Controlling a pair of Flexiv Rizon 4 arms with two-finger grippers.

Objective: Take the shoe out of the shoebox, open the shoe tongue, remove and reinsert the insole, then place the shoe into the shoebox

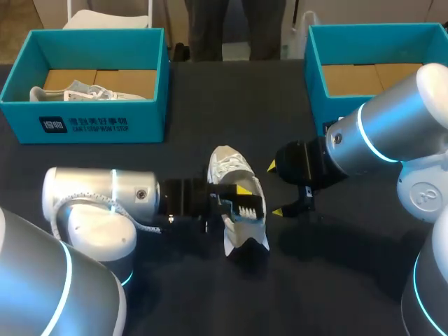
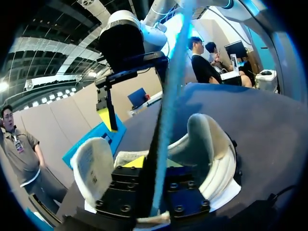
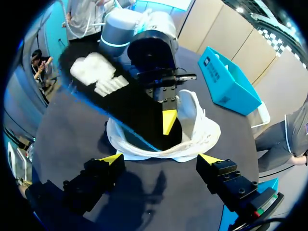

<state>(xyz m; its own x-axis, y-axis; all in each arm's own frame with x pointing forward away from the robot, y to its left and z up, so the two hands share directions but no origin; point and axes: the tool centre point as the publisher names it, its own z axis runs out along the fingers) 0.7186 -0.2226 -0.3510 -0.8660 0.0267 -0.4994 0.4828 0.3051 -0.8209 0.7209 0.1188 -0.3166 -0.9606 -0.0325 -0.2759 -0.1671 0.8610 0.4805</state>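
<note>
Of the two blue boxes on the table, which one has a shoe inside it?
The left box: a white shoe lies in it. The right box shows only its brown bottom.

Robot lab, staged test setup. Left arm [image 1: 98, 199] and right arm [image 1: 392, 136], both metal with lit blue rings, hang over a dark tabletop [image 1: 189, 105]. Props laid out on it: shoe [image 1: 234, 175] in the middle, teal left box [image 1: 84, 122] and right box [image 1: 315, 91] at the far corners.
</note>
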